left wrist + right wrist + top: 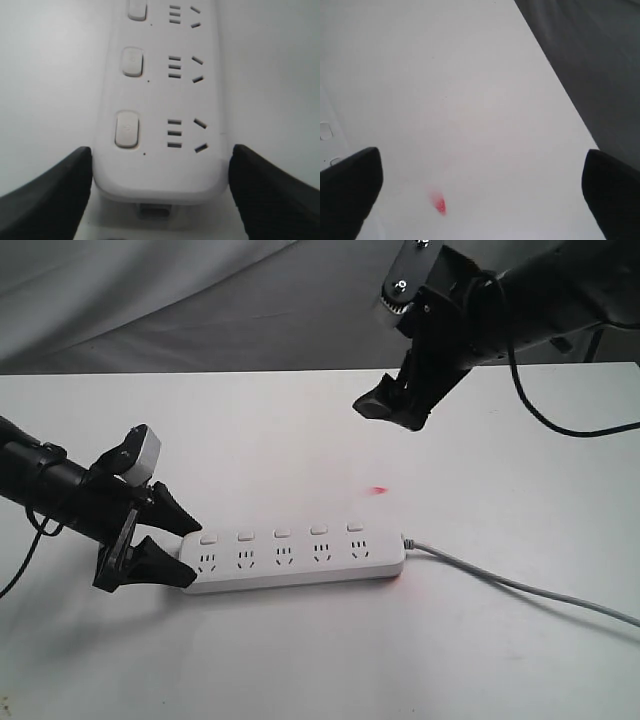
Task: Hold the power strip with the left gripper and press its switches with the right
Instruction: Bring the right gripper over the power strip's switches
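While clamping the power strip (pixel 295 558) at its left end on the table (pixel 300 660) with the left gripper (pixel 193 555), hovering the right gripper (pixel 385 408) wide open, well above its right end; needing descent onto 5 switches (pixel 281 534) running left-right.

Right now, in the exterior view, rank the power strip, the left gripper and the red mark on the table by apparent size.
1. power strip, clearly the largest.
2. left gripper, shorter than the strip.
3. red mark, a tiny spot, the smallest.

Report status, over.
Left gripper clamped on power strip end. Right gripper open, high above the switches. Nothing in the way.
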You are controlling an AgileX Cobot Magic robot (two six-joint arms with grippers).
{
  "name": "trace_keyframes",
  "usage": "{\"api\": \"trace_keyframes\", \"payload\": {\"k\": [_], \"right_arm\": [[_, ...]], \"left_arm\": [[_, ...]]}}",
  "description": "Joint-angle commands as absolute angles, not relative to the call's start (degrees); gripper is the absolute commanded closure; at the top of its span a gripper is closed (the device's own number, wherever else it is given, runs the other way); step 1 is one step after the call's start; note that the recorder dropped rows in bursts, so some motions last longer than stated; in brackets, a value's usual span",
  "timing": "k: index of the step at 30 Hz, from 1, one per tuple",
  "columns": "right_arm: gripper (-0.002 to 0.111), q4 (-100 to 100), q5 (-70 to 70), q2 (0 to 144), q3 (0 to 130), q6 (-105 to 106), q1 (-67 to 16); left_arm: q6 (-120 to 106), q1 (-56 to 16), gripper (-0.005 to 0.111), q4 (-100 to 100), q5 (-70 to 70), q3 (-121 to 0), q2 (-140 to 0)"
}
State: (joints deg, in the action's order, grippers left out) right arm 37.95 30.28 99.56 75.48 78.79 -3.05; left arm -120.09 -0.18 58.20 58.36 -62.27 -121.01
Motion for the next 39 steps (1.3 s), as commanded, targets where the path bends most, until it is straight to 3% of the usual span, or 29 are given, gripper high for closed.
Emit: {"api": "trace_keyframes", "payload": {"k": [1,19,30,39], "right_arm": [[0.003,39.26,28.48,99.28,75.83,81.19,-3.45],[0.003,58.13,42.90,107.53,75.83,100.33,-3.45],[0.003,69.85,35.26,114.28,76.18,114.10,-11.06],[0.003,69.33,35.04,123.00,86.96,109.54,-16.31]], "left_arm": [[-119.92,-0.66,0.059,53.89,55.23,-61.60,-122.58],[-119.92,-0.66,0.059,53.89,55.23,-61.60,-122.58],[-119.92,-0.66,0.059,53.89,55.23,-61.60,-122.58],[-119.92,-0.66,0.059,53.89,55.23,-61.60,-122.58]]}}
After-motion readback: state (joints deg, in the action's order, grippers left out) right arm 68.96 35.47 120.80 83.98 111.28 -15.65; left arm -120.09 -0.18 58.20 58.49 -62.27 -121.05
